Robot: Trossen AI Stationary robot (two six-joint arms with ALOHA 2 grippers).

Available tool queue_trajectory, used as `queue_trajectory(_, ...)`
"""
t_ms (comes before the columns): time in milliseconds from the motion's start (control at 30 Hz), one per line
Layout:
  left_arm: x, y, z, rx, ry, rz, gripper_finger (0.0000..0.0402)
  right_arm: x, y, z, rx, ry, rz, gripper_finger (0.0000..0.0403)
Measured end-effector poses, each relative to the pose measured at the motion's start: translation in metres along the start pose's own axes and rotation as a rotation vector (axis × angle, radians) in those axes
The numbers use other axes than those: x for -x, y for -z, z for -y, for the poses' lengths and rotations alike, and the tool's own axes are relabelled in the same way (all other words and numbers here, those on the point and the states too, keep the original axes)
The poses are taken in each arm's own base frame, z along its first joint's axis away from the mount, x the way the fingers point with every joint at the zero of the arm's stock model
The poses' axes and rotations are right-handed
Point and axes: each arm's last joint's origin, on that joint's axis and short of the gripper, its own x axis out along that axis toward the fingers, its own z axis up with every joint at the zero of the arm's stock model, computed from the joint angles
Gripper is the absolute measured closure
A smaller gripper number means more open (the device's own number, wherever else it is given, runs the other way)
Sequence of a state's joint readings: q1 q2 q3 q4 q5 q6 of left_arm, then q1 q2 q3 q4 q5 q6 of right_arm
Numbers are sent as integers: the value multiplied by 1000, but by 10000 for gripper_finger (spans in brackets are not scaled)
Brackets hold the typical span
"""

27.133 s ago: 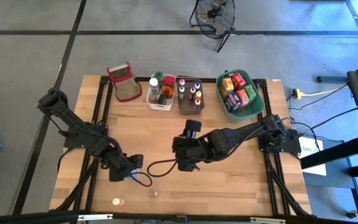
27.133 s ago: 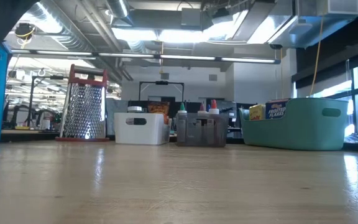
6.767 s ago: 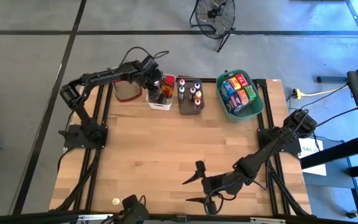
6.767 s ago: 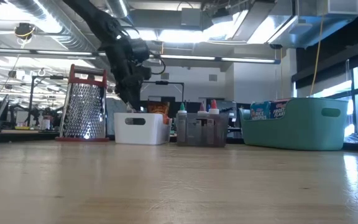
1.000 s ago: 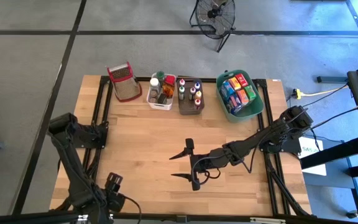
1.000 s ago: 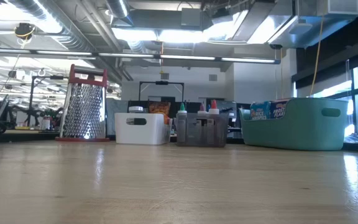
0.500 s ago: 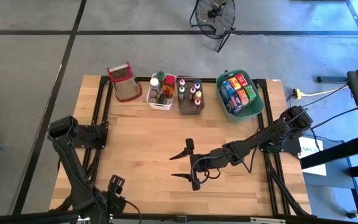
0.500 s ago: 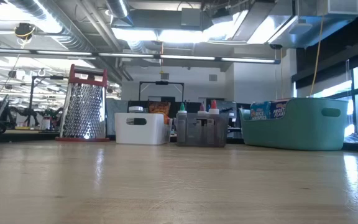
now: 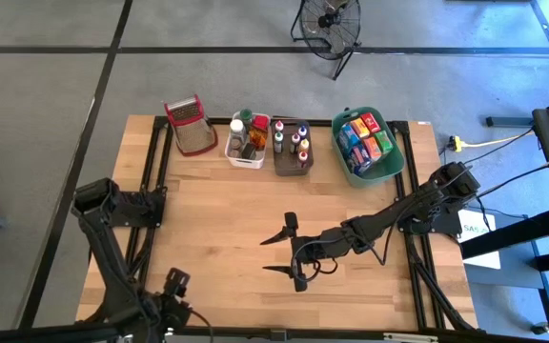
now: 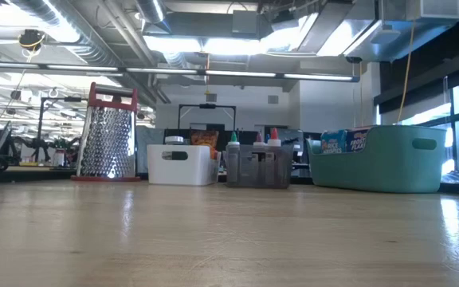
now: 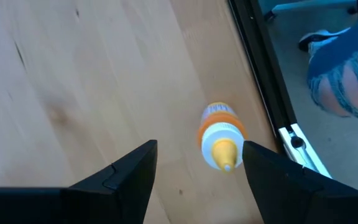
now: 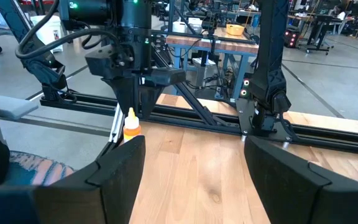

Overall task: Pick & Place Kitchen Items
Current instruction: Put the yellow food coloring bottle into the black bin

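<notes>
A small bottle (image 11: 221,142) with an orange label and a yellow nozzle cap stands upright on the wood near the table's near left corner. It also shows in the right wrist view as the bottle (image 12: 132,126). My left gripper (image 11: 199,147) points down and is open just above it; the bottle shows between the fingertips, closer to one finger. In the high view my left gripper (image 9: 175,286) hides the bottle. My right gripper (image 9: 276,254) hovers open and level over the table's middle, with nothing between its fingers.
Along the far edge stand a red-rimmed grater (image 9: 187,125), a white bin (image 9: 246,143) and a grey bin (image 9: 292,146) of bottles, and a green bin (image 9: 368,144) of boxes. A person's knee (image 11: 347,74) shows beyond the black frame rail (image 11: 263,81).
My left gripper has moved level to over the bottle at the near left corner and turned a lot. Its fingers have closed a little. My right gripper has moved level and opened a little wider.
</notes>
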State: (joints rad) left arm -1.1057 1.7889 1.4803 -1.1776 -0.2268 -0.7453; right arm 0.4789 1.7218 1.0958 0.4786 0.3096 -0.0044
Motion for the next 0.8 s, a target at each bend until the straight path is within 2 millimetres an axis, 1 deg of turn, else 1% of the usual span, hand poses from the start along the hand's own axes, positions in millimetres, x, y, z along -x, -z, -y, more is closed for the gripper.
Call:
queue_trajectory(300, -5, -6, -6, 2, 68, -58, 170, 0, 0, 0, 0, 0, 0, 126)
queue_trajectory(433, -19, -6, -4, -37, 104, -33, 170, 0, 0, 0, 0, 1, 0, 126)
queue_trajectory(600, -36, -3, -6, -18, 154, -70, 170, 0, 0, 0, 0, 1, -1, 126)
queue_trajectory(800, -48, -3, -10, -49, 172, -60, 171, 0, 0, 0, 1, 1, -5, 126)
